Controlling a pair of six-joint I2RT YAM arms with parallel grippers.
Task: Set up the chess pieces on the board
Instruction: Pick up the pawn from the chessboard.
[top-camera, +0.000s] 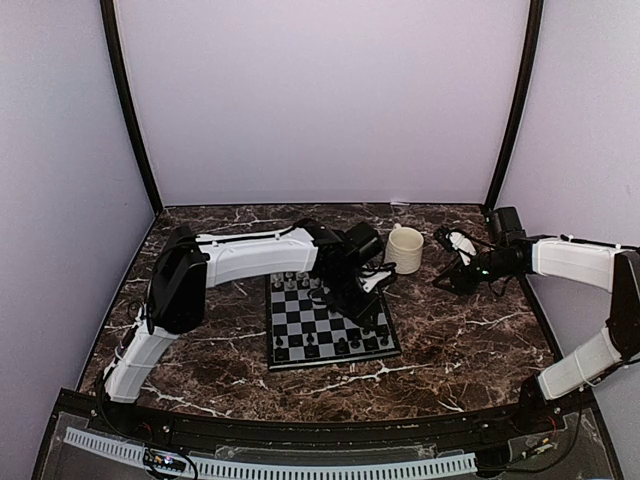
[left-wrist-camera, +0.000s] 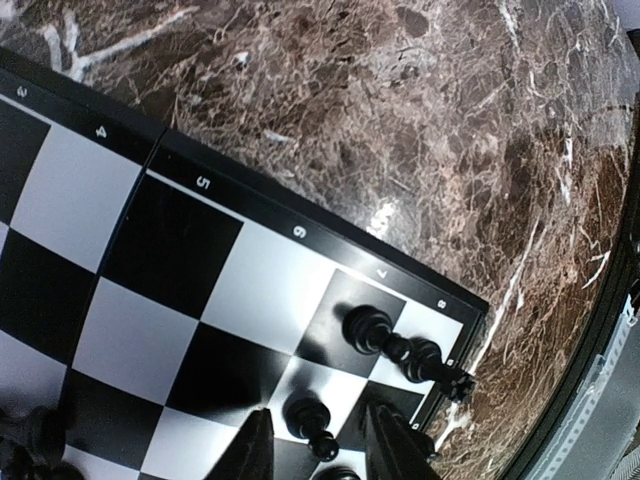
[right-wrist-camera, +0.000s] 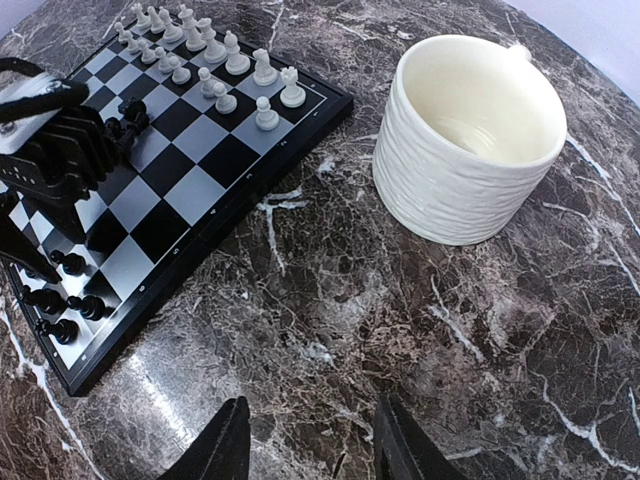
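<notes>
Hanging over the board (top-camera: 335, 362) toward its near right corner, the left arm (top-camera: 250, 255) has its jaws apart with one black pawn (left-wrist-camera: 310, 422) in the gap between the two fingers (left-wrist-camera: 255, 450). A sliver of clear square shows on either side of the pawn, so nothing is gripped. The pawn appears to stand upright on a square one step in from the board's right edge, its long axis pointing up out of the board, though the slanted wrist view leaves some doubt about a tilt. That relation decides the coming move: the jaws straddle the piece across its width, so closing should be enough to take it. Two more black pieces (left-wrist-camera: 368, 328) stand just beyond it, toward the board's corner, close enough that a wide sweep could knock them. The pawn is tiny, dark and glossy, with a round head over a flared base; it probably weighs almost nothing and could squirt out of a hard pinch. White pieces (right-wrist-camera: 225, 60) fill two rows at the board's far end. The right arm (top-camera: 575, 260) waits well off the board's right edge, jaws apart and empty over bare tabletop (right-wrist-camera: 400, 330), with a cream mug (right-wrist-camera: 470, 150) between it and the board's far right corner. The left arm is plainly the nearer one.
</notes>
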